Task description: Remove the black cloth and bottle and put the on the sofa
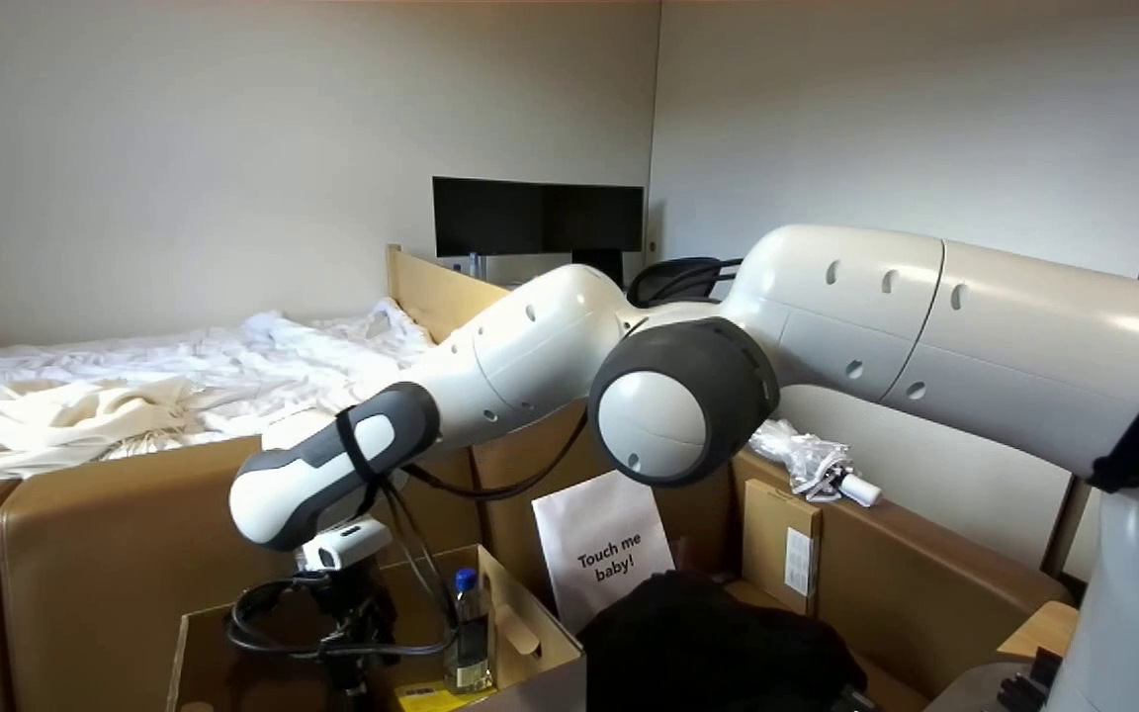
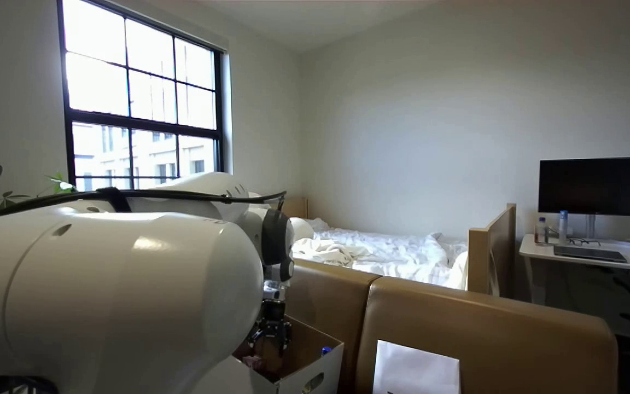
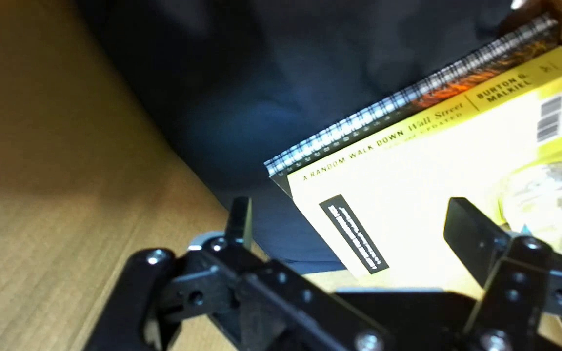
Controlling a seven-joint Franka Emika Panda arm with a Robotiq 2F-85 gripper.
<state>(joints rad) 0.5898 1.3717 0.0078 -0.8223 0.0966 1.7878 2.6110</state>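
The hand (image 3: 349,214) is positioned at the opening of the cardboard box (image 1: 547,684), its jaws set wide apart; the yellow book (image 3: 422,195) is seen beyond them in wrist view. The bottle (image 1: 471,633) is stood upright inside the box, its blue cap (image 2: 326,351) shown in both exterior views. The black cloth (image 1: 708,648) is heaped on the sofa (image 1: 125,564), just beside the box, in front of the white paper sign (image 1: 599,539). Dark fabric (image 3: 212,97) is also noted in the box, alongside the spiral notebook (image 3: 408,97); its identity cannot be told.

The glossy white arm (image 1: 866,307) has dark-grey joint covers (image 1: 703,351), looping black cables (image 1: 401,650) and black jaws dotted with shiny screws (image 3: 155,256).
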